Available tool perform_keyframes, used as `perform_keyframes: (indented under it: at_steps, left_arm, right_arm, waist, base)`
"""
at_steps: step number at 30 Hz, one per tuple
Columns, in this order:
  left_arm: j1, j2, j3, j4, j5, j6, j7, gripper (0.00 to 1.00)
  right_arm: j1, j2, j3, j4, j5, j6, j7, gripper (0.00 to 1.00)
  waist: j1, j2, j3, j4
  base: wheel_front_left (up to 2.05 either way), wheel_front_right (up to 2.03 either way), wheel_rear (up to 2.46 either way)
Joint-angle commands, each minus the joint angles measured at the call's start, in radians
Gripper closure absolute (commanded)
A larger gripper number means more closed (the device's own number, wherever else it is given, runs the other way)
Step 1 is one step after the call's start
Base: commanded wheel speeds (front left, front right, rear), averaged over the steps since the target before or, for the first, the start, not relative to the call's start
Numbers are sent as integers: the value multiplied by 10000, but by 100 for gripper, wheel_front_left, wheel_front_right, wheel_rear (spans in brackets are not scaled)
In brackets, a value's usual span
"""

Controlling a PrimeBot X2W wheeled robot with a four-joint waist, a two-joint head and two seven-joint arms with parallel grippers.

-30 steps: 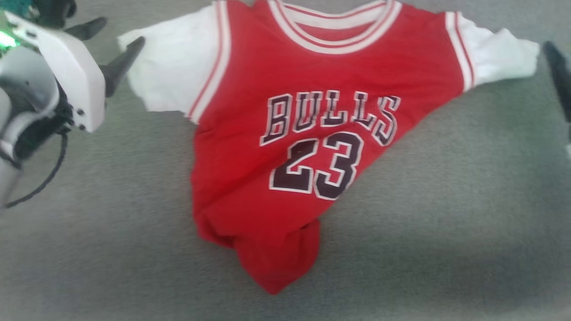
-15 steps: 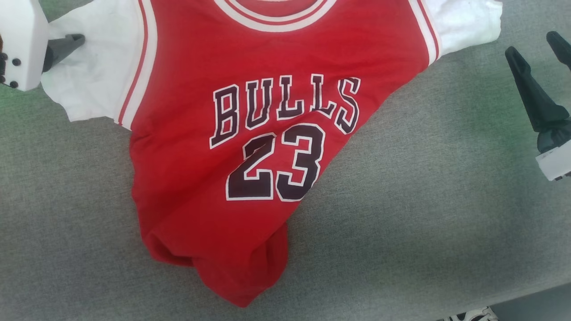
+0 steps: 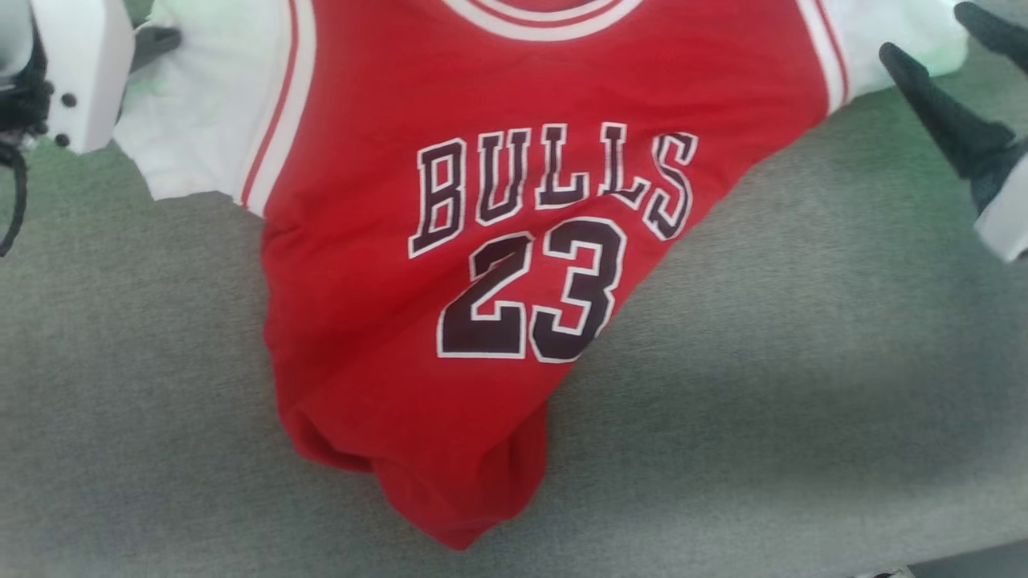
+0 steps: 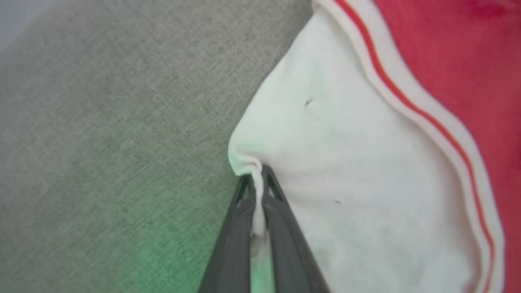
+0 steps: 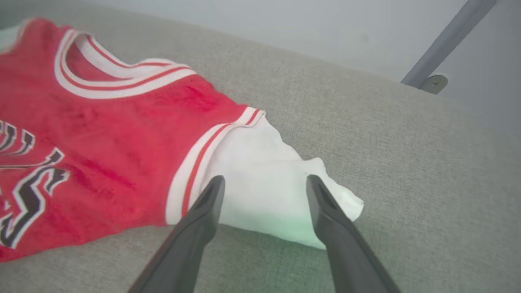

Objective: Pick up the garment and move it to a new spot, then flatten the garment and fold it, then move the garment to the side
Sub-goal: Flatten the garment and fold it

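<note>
Status at that frame: the red basketball-style T-shirt (image 3: 450, 265), short white sleeves and dark "BULLS 23" print, lay front-up on the grey woven-fabric counter (image 3: 803, 361). Collar was toward the far side, sleeves out to both sides. The lower hem (image 3: 450, 490) was bunched and rolled under, close to the counter's near edge.

Your left gripper (image 4: 258, 191): jaws pressed together, pinching a thin fold at the outer edge of the left white sleeve (image 4: 346, 162). Your right gripper (image 5: 264, 181): jaws spread, one finger each side of the right white sleeve (image 5: 260, 158), tips near the cloth, not gripping it.

Risks as I read it:
- The left bite was shallow, just the cuff edge. A fast lift or sideways pull would likely strip it out.
- If you lifted on the left alone, the shirt would hang from one sleeve and twist, which makes flattening harder.
- Right jaws closing too low could grab counter fabric with the sleeve, or catch one layer only. I couldn't tell tip height from the wrist view.
- Uneven pull between the arms would skew the body, and the rolled hem wouldn't shake out by itself.
- The hem sat near the front edge, so dragging it nearer might drop it off.
</note>
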Motion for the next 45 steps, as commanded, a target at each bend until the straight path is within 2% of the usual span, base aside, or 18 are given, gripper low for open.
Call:
perform_keyframes:
  at_steps: [1, 6, 12, 20, 21, 23, 26, 30, 33, 38, 41, 45]
  left_arm:
    - [278, -304, -470, 156, -138, 32, -52, 100]
    - [83, -579, -841, 104, -137, 30, -408, 100]
    - [-12, -659, -1066, -58, -235, 28, -658, 100]
    - [-203, -741, -1123, -260, -419, 30, -895, 100]
    - [-206, -756, -1123, -258, -434, 30, -908, 100]
    - [-235, -775, -1125, -251, -467, 30, -968, 100]
    - [-267, -827, -1112, -236, -551, 28, -1190, 100]
    - [-336, -927, -1026, -150, -594, 22, -1973, 100]
    - [-482, -1015, -962, 40, -691, 19, -2908, 100]
    - [-646, -1261, -624, 634, -938, 20, -5083, 100]
    - [-943, -1384, -241, 1209, -1184, 22, -6310, 100]
    - [-1454, -1796, 464, 2626, -1486, 22, -7791, 100]
  right_arm:
    - [-640, -279, 330, 300, 46, -10, 549, 0]
    - [-2231, -685, 964, 1761, 371, -10, 1930, 0]
    - [-3142, -784, 1937, 2839, 1263, -7, 3026, 0]
    - [-3620, -836, 3114, 3421, 1801, -5, 3370, 0]
    - [-3658, -827, 3262, 3488, 1875, -5, 3431, 52]
    - [-3772, -818, 3499, 3604, 2019, -5, 3526, 100]
    - [-4005, -891, 3701, 3715, 2135, -13, 3315, 100]
    - [-4427, -991, 3746, 3673, 2136, -15, 2459, 100]
    - [-4670, -1127, 3644, 3732, 2197, -12, 1651, 100]
    - [-5113, -1058, 3266, 4167, 2115, -12, 215, 100]
    - [-5646, -842, 2901, 4807, 2045, -12, -354, 100]
    - [-6738, -76, 2140, 6331, 1615, -12, -1088, 100]
  waist:
    - [0, -1, 138, 218]
    - [0, -1, 317, 633]
    - [0, -1, 451, 883]
    - [0, -1, 605, 910]
    - [0, -1, 611, 913]
    - [0, -1, 623, 913]
    - [0, -1, 590, 926]
    - [0, -1, 395, 993]
    - [0, -1, 147, 1134]
    - [0, -1, -270, 1419]
    - [0, -1, -466, 1565]
    - [0, -1, -717, 1622]
  base:
    - [0, 0, 0]
    - [0, 0, 0]
    - [0, 0, 0]
    - [0, 0, 0]
    - [0, 0, 0]
    - [0, 0, 0]
    - [0, 0, 0]
    - [0, 0, 0]
    - [0, 0, 0]
    - [0, 0, 0]
    - [0, 0, 0]
    - [0, 0, 0]
